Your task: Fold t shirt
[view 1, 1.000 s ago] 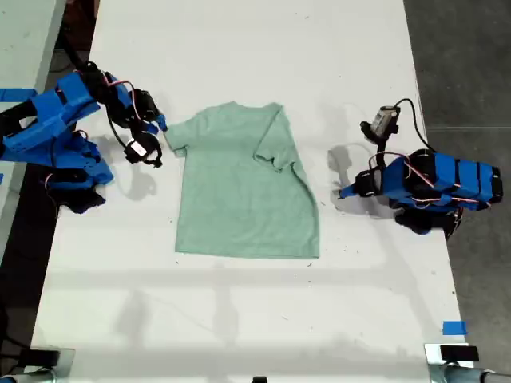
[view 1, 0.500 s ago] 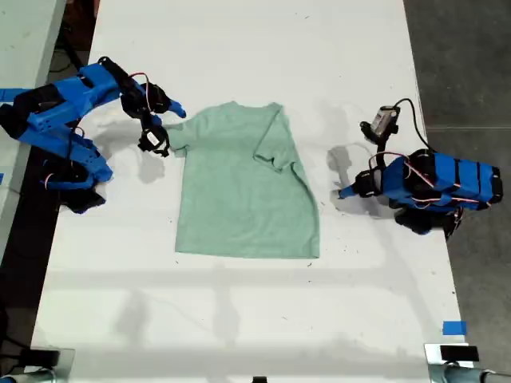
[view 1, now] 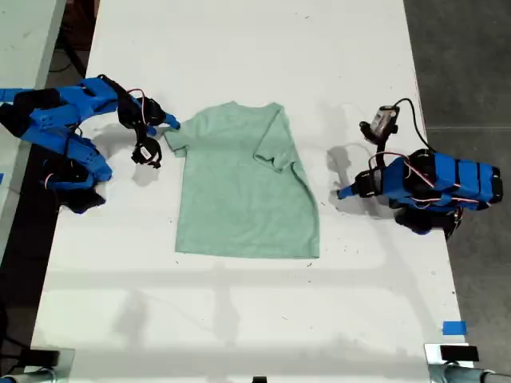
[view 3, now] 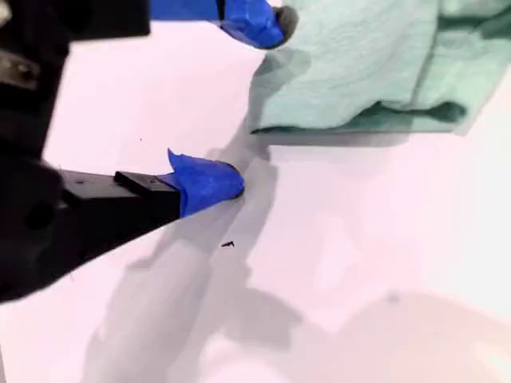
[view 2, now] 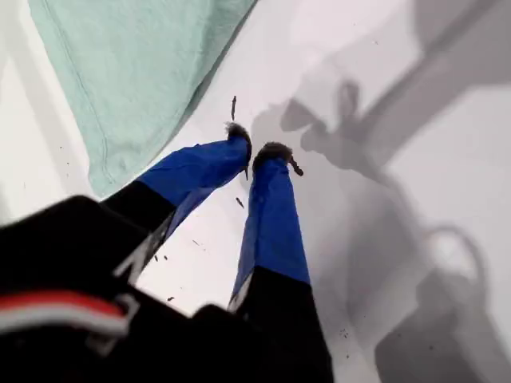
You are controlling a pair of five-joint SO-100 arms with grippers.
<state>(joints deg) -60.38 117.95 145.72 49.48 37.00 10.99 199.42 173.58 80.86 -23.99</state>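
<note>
The pale mint-green t shirt [view 1: 239, 191] lies flat on the white table [view 1: 239, 319], collar toward the far edge, with the sleeve on the exterior view's right folded inward over the body. My second gripper [view 1: 160, 137] is open at the sleeve on the exterior view's left. One blue fingertip [view 3: 259, 20] touches the t shirt's [view 3: 367, 64] edge and the other [view 3: 209, 182] rests on bare table. My first gripper [view 1: 343, 192] rests shut and empty on the table at the exterior view's right, a short gap from the t shirt's [view 2: 136, 72] edge; its fingers [view 2: 271, 215] almost touch.
Both arm bases stand on the table's sides in the exterior view. A strip of blue tape [view 1: 453, 327] lies near the front corner on that view's right. Dark floor [view 1: 463, 56] lies beyond the table edge there.
The second arm swung toward the t shirt and lowered, bringing its open gripper to the sleeve's edge. The first arm and the t shirt have not moved.
</note>
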